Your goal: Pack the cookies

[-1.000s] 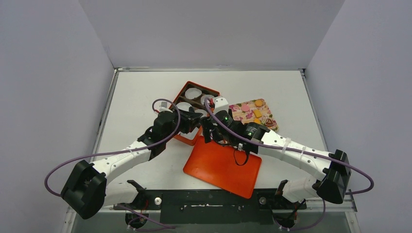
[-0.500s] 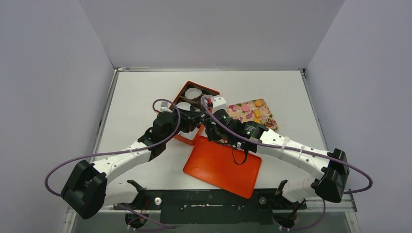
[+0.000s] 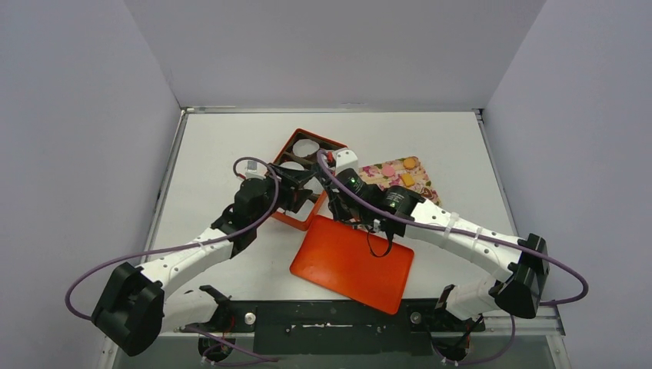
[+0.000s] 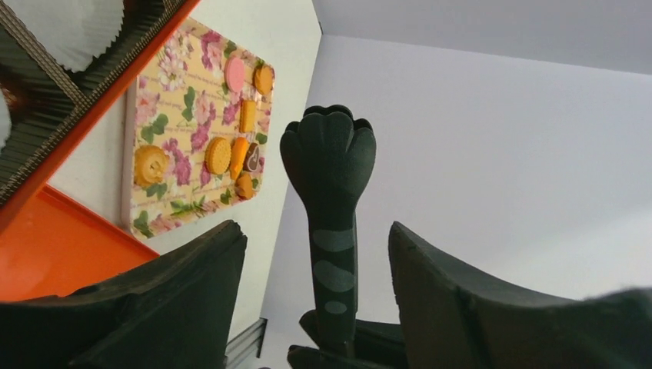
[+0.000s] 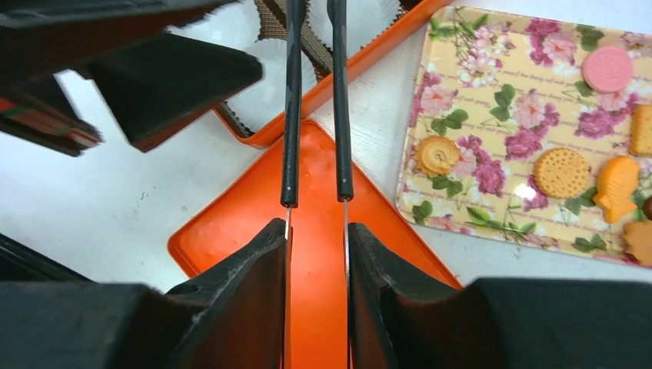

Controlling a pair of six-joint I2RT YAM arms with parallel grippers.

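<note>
The cookies (image 3: 403, 180) lie on a floral tray (image 3: 374, 171) right of the orange box; round orange ones (image 5: 563, 171) and a pink one (image 5: 607, 68) show in the right wrist view, and a row of cookies (image 4: 217, 154) shows in the left wrist view. Dark tongs (image 5: 291, 115) run between the jaws of my right gripper (image 5: 316, 227), which is shut on their thin metal arms. The paw-shaped end of the tongs (image 4: 328, 154) stands between the jaws of my left gripper (image 4: 314, 231), which is open and touches neither side. The left gripper (image 3: 306, 191) and right gripper (image 3: 337, 201) meet beside the box.
An orange box (image 3: 293, 141) holding white paper cups (image 3: 306, 147) sits at centre. Its flat orange lid (image 3: 350, 265) lies near the front, under the right gripper. Grey walls close in the table on three sides.
My left gripper has opened and let go of the tongs and drawn slightly back to the left. My right gripper has closed on the tongs and shifted a little towards the box.
</note>
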